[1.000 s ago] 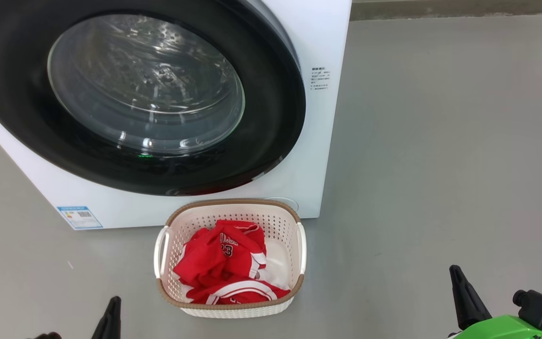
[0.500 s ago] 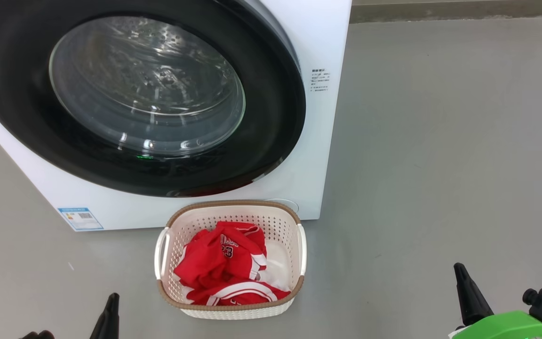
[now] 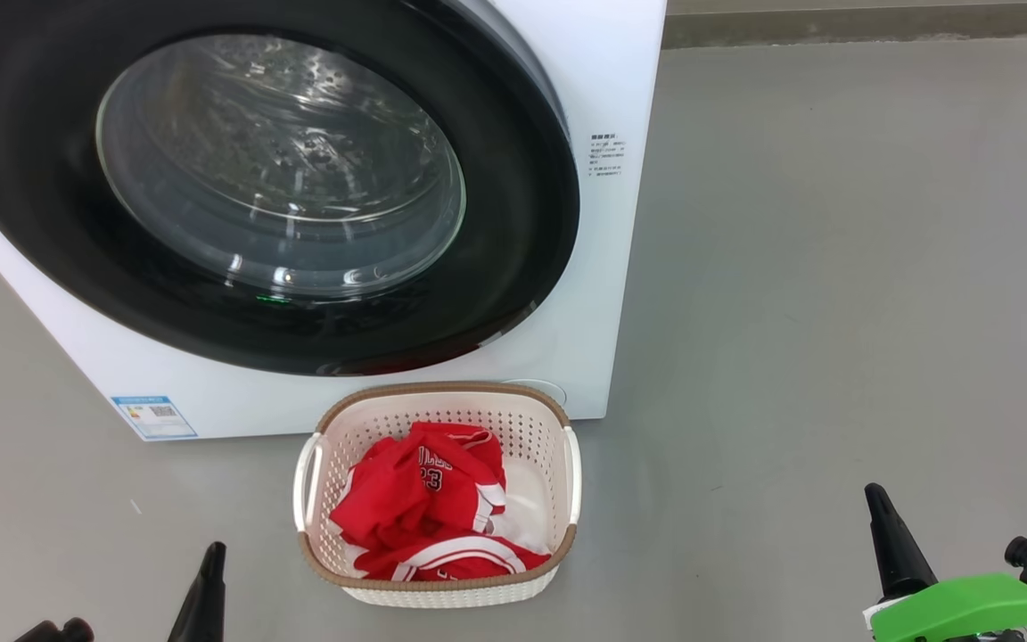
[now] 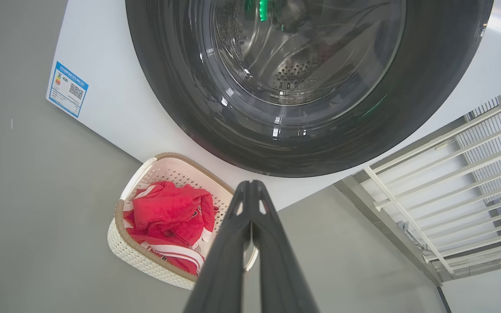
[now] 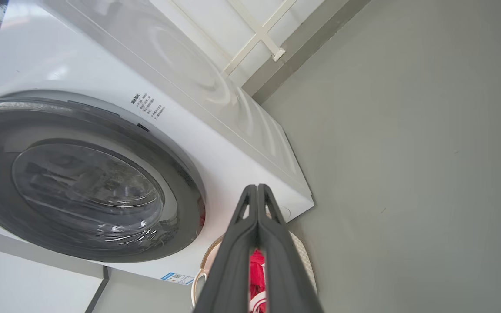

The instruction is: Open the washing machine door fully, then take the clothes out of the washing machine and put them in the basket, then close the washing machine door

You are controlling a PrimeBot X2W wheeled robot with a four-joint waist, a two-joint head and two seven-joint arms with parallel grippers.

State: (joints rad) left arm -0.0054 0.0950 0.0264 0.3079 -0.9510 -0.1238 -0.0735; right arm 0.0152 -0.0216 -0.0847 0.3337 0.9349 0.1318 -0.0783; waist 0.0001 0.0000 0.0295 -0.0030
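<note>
Red sports clothes [image 3: 415,508] with white trim, the top one numbered 23, lie heaped in a cream plastic basket [image 3: 451,593] on the grey floor [image 3: 834,312]. From the head camera, the basket stands at 5 o'clock from the round door [image 3: 522,223] of the white washing machine [image 3: 625,285], just in front of the machine's lower edge; whether the two touch cannot be told. The door's glossy black rim sits flush against the machine's front, shut, and the steel drum [image 3: 299,160] shows through its clear glass bowl. A small blue label [image 3: 154,416] marks the machine's lower corner, at 9 o'clock from the basket. The robot's left hand [image 3: 212,548] points up from 7 o'clock of the view, its two dark fingers pressed together and holding nothing. The right hand [image 3: 876,492] rises at 5 o'clock, well apart from the basket, fingers likewise closed tip to tip and empty, above a bright green fitting [image 3: 959,606] on its wrist. From the left wrist camera, a white barred rack [image 4: 450,174] stands at 4 o'clock from the door.
</note>
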